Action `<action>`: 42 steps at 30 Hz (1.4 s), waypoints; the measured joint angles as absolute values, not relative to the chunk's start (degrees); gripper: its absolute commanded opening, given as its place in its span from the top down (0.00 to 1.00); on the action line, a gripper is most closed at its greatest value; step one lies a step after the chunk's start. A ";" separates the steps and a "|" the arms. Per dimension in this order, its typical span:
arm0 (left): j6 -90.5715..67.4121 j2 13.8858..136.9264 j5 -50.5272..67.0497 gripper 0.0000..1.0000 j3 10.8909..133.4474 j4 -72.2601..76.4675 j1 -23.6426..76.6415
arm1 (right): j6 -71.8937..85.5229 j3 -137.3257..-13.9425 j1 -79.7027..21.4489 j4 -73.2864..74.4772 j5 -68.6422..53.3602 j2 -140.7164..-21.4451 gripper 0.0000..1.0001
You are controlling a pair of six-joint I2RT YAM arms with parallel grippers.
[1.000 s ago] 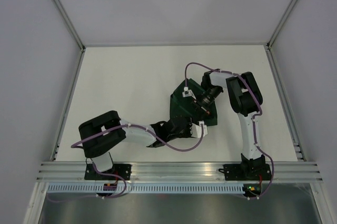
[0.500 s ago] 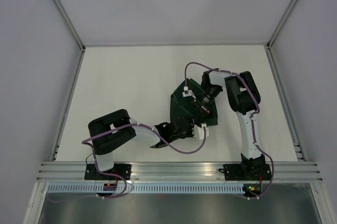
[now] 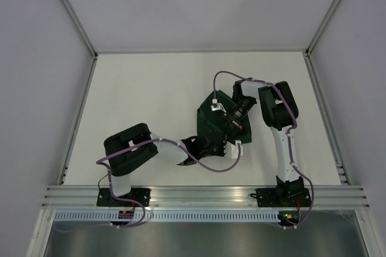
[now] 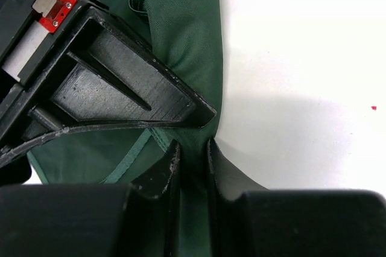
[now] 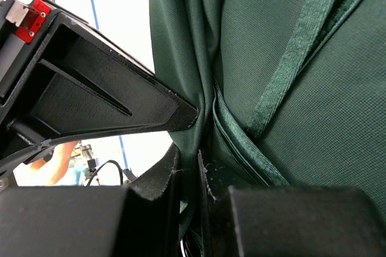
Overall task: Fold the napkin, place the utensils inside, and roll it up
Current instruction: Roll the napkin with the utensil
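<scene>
Top external, change: the left arm has drawn its elbow in toward the middle, and the left tool (image 3: 212,145) has come up to the near edge of the napkin (image 3: 207,125). The right tool (image 3: 233,124) has stayed at the cloth's near edge, close to the left one, and the cloth's outline has shifted a little.
Top external, napkin: it lies mostly flat and folded on the white bench (image 3: 145,100), between the two tools and touching both.
Top external, meaning: both tools now seem to have hold of the cloth, so the fold looks under way. Loading and rolling are not yet begun.
Top external, count: one napkin, two tools, no utensils visible.
Left wrist, tool: the left tool (image 4: 194,137) is clamped on a thin ridge of the napkin (image 4: 187,28), with green cloth filling the narrow gap.
Left wrist, surroundings: bare bench (image 4: 301,58) lies to the right of the tool. One tiny red speck (image 4: 374,108) sits well apart from it, further right.
Left wrist, count: one napkin, one speck, no utensils.
Right wrist, tool: the right tool (image 5: 192,135) is pinched shut on a gathered pleat of the napkin (image 5: 289,88). Hemmed edges run up and away to its right.
Right wrist, count: one napkin. It lies in several layers, but I cannot tell how many. No utensils.
</scene>
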State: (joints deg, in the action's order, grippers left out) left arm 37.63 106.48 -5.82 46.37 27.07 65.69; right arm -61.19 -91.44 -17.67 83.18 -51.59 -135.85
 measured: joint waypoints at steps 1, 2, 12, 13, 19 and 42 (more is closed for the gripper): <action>37.54 106.54 -5.08 0.96 46.98 26.13 65.47 | -61.19 -91.44 -17.54 83.33 -51.37 -135.85 0.80; 37.36 106.59 -4.12 0.97 47.57 25.19 65.19 | -61.21 -91.44 -17.45 83.44 -51.18 -135.85 0.79; 34.09 106.67 5.89 0.98 51.27 18.17 61.80 | -59.11 -91.53 -16.99 85.95 -51.64 -134.74 0.41; 33.67 106.72 6.85 0.98 51.62 17.61 61.36 | -58.85 -91.53 -17.02 85.60 -51.55 -134.19 0.40; 30.89 107.37 13.30 0.98 54.06 14.11 59.09 | -56.60 -91.26 -15.53 77.03 -50.61 -128.99 0.37; 18.00 117.91 48.42 0.98 69.89 -4.93 46.17 | -51.24 -67.96 -1.08 53.30 -52.01 -94.65 0.37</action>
